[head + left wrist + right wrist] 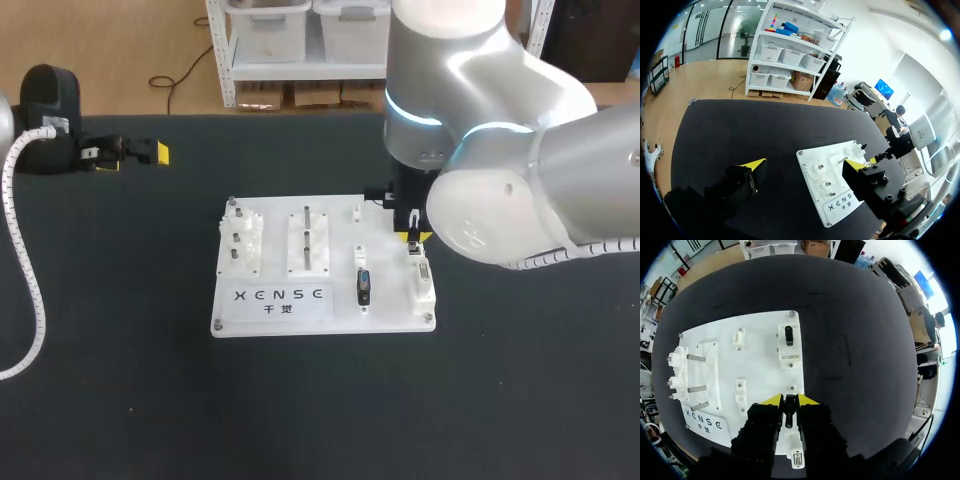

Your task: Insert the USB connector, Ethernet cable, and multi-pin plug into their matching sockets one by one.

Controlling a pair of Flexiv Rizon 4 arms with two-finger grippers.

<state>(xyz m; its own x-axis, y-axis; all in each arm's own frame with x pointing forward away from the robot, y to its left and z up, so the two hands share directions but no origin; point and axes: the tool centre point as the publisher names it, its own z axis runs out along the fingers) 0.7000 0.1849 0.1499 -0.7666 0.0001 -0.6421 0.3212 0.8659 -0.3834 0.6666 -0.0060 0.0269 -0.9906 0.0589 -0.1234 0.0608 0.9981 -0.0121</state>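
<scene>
1. Two hands in play. The right hand (412, 236) hangs over the back right part of the white board (335, 265). The left hand (128, 152) sits at the desk's (120, 380) far left corner, well apart from the board.
2. Right wrist view: the right hand (789, 401) is clenched on a small black plug (788, 412), one yellow tip pressing each side, right over the board (765, 360). Can't tell which plug it is, tbh.
3. A white multi-pin socket (422, 275) sits just beside that hand on the board's right edge, toward the front.
4. Another black connector (363, 288) sits in a white holder (363, 262) one column over.
5. The left hand (805, 164) is released, fingers spread wide with nothing gripped. The board (840, 200) lies ahead of it.
</scene>
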